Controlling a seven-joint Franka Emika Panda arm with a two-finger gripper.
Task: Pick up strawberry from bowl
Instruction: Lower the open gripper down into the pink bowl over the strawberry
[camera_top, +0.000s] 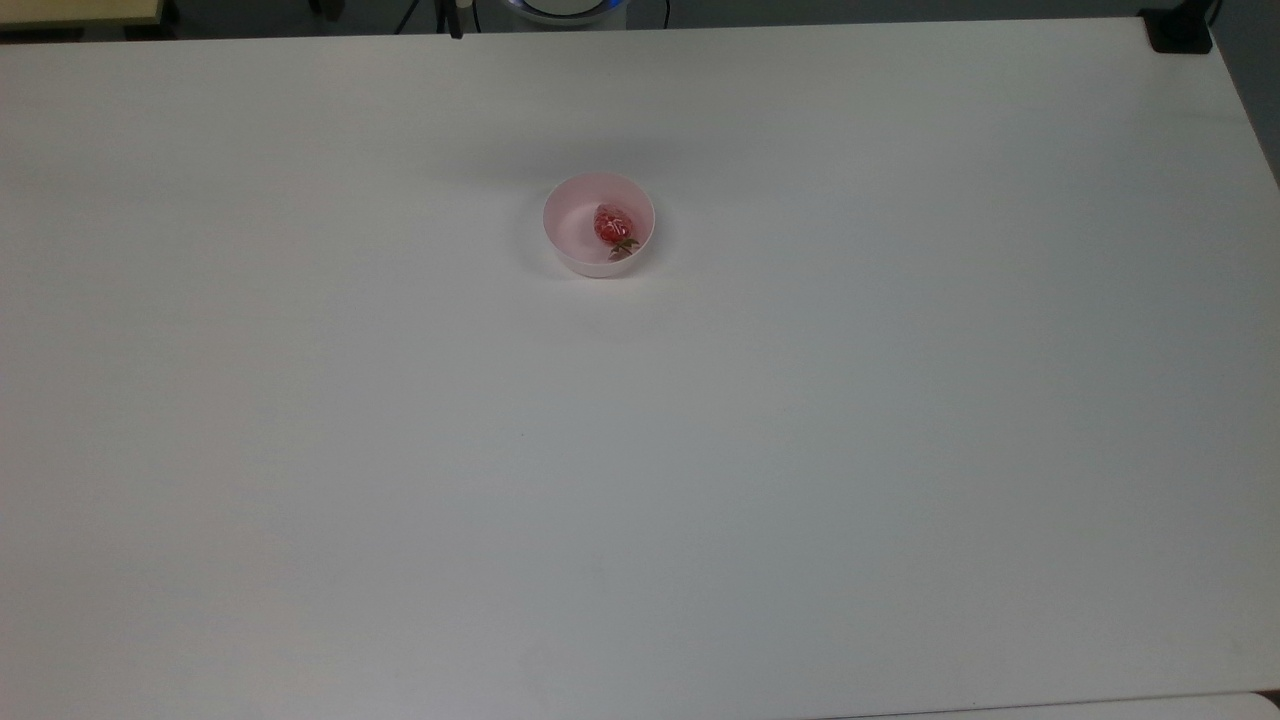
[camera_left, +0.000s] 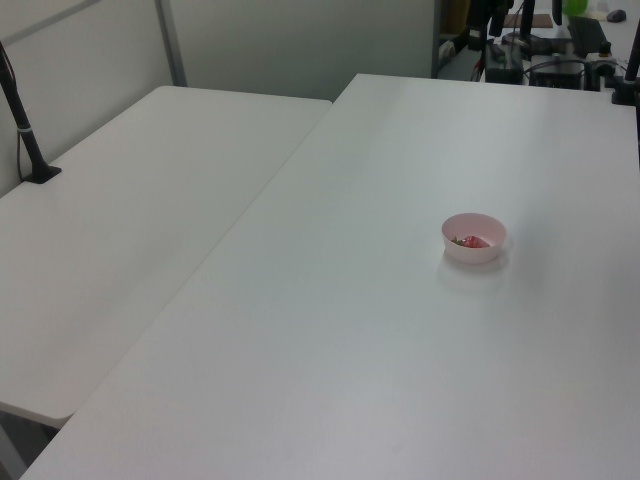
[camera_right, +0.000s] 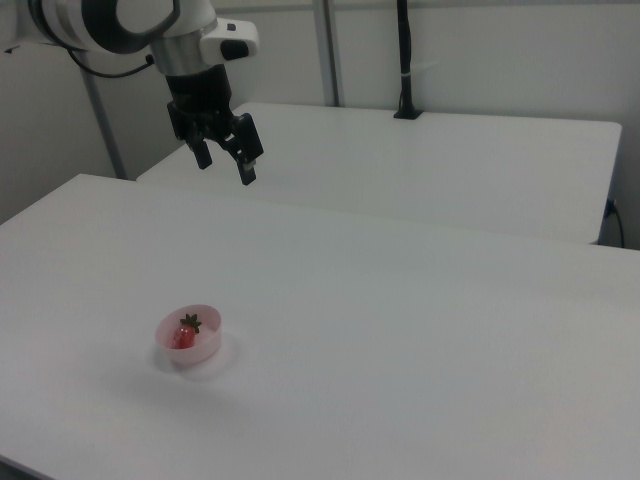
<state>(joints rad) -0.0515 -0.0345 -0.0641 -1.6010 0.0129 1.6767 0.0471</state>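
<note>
while spread gripper (camera_right: 224, 166) high above, strawberry (camera_top: 611, 228) in bowl (camera_top: 572, 230), table (camera_top: 700, 450) around.

Looked everywhere and there wasn't any readable text, label, brand, number or sign on anything, not even on the plain pink bowl (camera_top: 572, 222).

We see the strawberry (camera_left: 472, 241) half hidden behind the bowl (camera_left: 474, 250) wall, the arm (camera_right: 90, 25) cut off at 10 o'clock
</note>
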